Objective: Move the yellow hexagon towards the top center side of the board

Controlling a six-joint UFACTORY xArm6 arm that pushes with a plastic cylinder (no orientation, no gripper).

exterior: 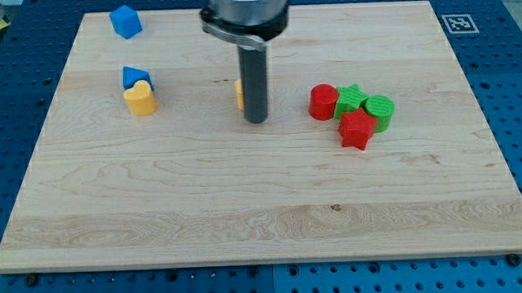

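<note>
Only a thin orange-yellow sliver of the yellow hexagon shows; it peeks out along the left edge of the rod, just above my tip and touching or nearly touching the rod. Its six-sided shape cannot be made out, since the rod covers nearly all of it. The arm ends in a plain rod, so there is no claw to spread or press together, and nothing is pinched; the tip simply rests on the wooden board.

To the view's left of the tip, well apart, sits a yellow heart-like block with a blue block touching it from above; the blue one's shape is hard to tell. Farther toward the top left lies a blue cube-like block.

To the view's right of the tip, a tight cluster stands apart from it: a red cylinder, a green star-like block, a green cylinder and a red block of unclear shape, all crowded together.

The arm's metal collar is cut off by the view's top.
</note>
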